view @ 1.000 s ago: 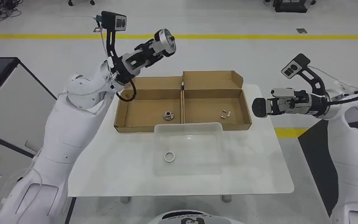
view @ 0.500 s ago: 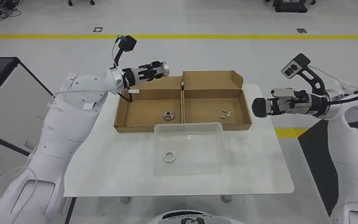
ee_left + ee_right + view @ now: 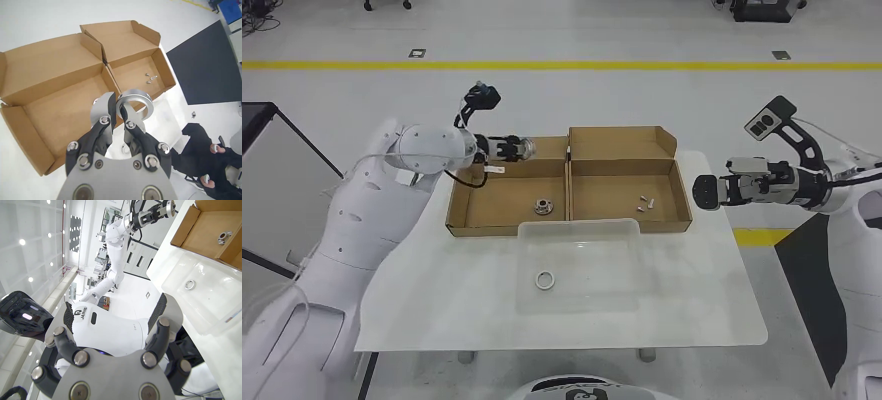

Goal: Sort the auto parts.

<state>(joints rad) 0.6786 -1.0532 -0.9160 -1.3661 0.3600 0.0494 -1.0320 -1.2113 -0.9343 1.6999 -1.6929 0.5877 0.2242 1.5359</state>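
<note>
Ring [image 3: 134, 106], silver metal, clamped by its rim in my left end effector [image 3: 116, 106], above the far wall of the left cardboard box [image 3: 56, 115]. Step judged: delivery. Next move calls for lowering over the box floor and releasing clear of the flanged hub [image 3: 544, 207]. Right box [image 3: 130, 73] holds screws [image 3: 151, 78]. Second ring [image 3: 544, 280] lies in the clear tray [image 3: 577, 226]. My right end effector [image 3: 114, 308] gapes empty beside the tabletop [image 3: 692, 300].

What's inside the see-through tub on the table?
One small metal ring lies on the bottom of the clear tub. From above nothing covers the tub, so no part of its inside is hidden.
</note>
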